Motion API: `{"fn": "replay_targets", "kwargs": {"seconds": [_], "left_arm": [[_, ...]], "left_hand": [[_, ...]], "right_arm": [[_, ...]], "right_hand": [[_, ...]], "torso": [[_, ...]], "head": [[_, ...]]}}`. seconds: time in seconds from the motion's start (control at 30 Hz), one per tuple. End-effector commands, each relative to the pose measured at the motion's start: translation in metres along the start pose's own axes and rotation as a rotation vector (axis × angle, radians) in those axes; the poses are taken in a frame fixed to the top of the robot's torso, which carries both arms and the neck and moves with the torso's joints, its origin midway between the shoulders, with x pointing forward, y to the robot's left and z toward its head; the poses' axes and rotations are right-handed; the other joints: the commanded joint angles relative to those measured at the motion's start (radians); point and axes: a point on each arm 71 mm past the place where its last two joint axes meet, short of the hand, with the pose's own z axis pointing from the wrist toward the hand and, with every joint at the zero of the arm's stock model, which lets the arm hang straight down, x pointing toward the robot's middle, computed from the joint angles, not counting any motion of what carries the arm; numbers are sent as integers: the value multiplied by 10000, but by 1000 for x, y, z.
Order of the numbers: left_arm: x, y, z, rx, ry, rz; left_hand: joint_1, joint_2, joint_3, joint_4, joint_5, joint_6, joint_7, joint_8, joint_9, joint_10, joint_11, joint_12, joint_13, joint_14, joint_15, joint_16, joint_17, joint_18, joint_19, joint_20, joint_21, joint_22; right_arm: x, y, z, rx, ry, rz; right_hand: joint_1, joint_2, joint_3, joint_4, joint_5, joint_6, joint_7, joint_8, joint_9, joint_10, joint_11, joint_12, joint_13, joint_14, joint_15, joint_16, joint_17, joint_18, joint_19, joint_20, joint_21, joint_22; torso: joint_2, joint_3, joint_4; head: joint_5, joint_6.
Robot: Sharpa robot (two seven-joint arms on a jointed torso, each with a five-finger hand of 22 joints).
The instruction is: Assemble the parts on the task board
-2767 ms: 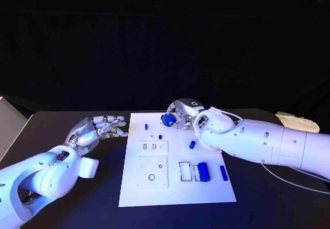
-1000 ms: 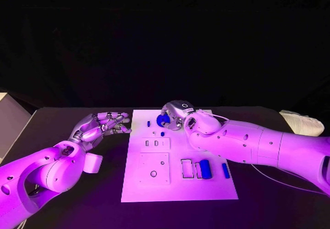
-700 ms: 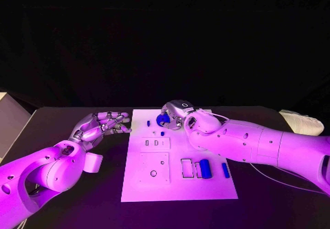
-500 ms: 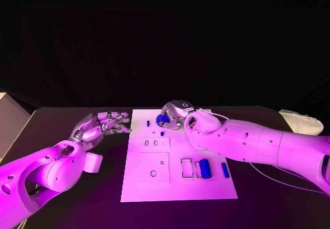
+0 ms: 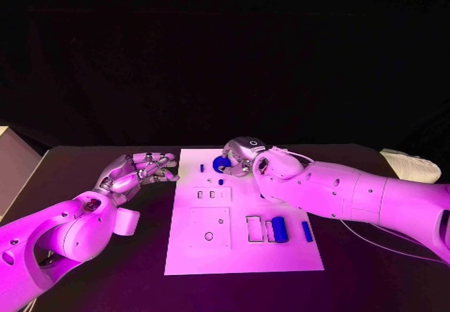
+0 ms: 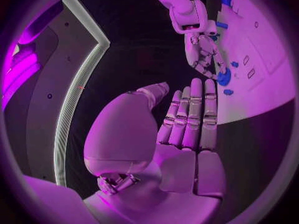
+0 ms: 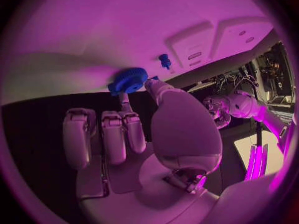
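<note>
Head view: right hand (image 5: pixel 240 156) pinches the blue gear (image 5: pixel 223 163) at the task board (image 5: pixel 244 253)'s upper edge, centre frame. Left hand (image 5: pixel 136 172) hovers mid-left beside the board, fingers loosely curled, grasping nothing.

I can't see part of the blue gear (image 5: pixel 223 163), right hand (image 5: pixel 242 157) covers it; task board (image 5: pixel 281 253) slots too small to read.

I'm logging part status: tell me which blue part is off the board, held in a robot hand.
The round blue gear, pinched by the right robot hand at the task board's far end; the other blue parts lie on the board.
</note>
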Motion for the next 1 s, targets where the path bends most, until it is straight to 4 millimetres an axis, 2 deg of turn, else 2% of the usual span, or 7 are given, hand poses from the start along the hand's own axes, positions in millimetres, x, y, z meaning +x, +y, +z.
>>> {"fn": "replay_targets", "kwargs": {"seconds": [0.03,0.5,0.63,0.83,1.0], "left_arm": [[3,0,0,36,247,-21],[2,1,0,19,229,16],[2,1,0,17,222,21],[1,1,-1,6,209,22],[0,2,-1,3,187,32]], "left_hand": [[-3,-88,62,-2,-6,20,52,-18,13,-37,35,-20,12,-49,-10,57,9,108,-82,18,61,15],[-10,-87,63,3,-6,14,54,-21,12,-43,37,-21,12,-59,-7,66,10,108,-89,21,64,16],[-10,-87,63,3,-6,14,54,-21,12,-43,37,-21,12,-59,-7,66,10,108,-89,21,64,16],[-10,-87,63,3,-6,14,54,-21,12,-43,37,-21,12,-59,-7,66,10,108,-89,21,64,16],[-10,-87,63,3,-6,14,54,-21,12,-43,37,-21,12,-59,-7,66,10,108,-89,21,64,16]], "right_arm": [[10,-3,-4,41,714,-102],[8,-11,-13,83,767,-88],[7,-14,-18,102,615,-46],[0,-23,-27,177,-19,81],[-11,-33,-37,193,-704,446]], "right_hand": [[-106,22,-14,50,73,-46,-4,-31,-9,1062,85,34,2629,1059,68,63,2632,-158,632,65,19,1477],[-129,55,-14,51,179,-36,-4,-35,-8,1062,83,34,2629,1059,69,63,2632,-158,632,66,18,1479],[-144,71,-12,55,209,-18,-8,-29,-5,1062,82,34,2629,1059,68,63,2632,-159,635,65,23,1485],[-155,116,21,39,382,38,-23,-11,4,1062,67,34,2629,1059,56,63,2632,-159,636,59,23,1488],[-31,46,51,-36,467,46,-27,-18,4,1062,61,34,2629,1059,46,63,2632,-151,626,50,-5,1458]], "torso": [[-3,-3,9],[6,9,-24],[-1,5,-9],[-11,17,-29],[-7,23,-58]], "head": [[8,-33],[52,-56],[45,-58],[41,-24],[24,41]]}}
